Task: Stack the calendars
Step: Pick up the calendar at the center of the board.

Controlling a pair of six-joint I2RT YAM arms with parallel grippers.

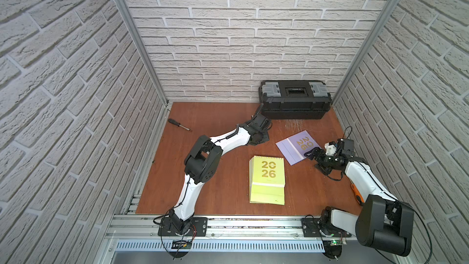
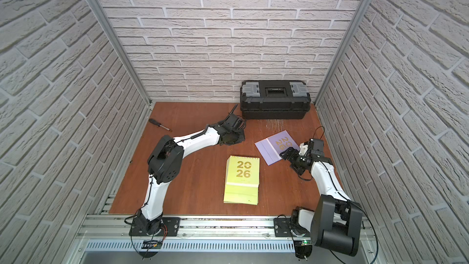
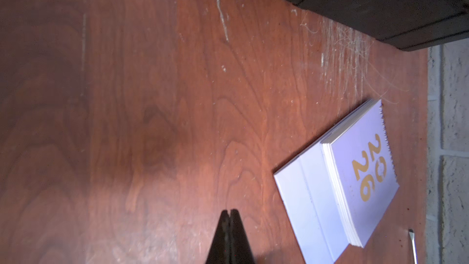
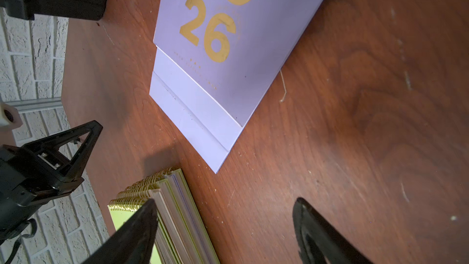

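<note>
We've got the lime-topped stack of spiral-bound calendars point(image 1: 267, 179) mid-way on the reddish wooden surface point(image 1: 234, 163). 1 lavender "2026" calendar point(image 1: 294, 148) lies askew, apart. The right tool point(image 4: 225, 200) gapes empty beside it. The left tool point(image 3: 230, 212) is pinched closed, empty, near the black plastic toolbox point(image 1: 294, 103).

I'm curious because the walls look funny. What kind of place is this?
Probably a robot practice booth dressed as a workshop: brick-look wall panels, two robot arms on a metal rail, a black toolbox and screwdriver on the wooden table.
</note>
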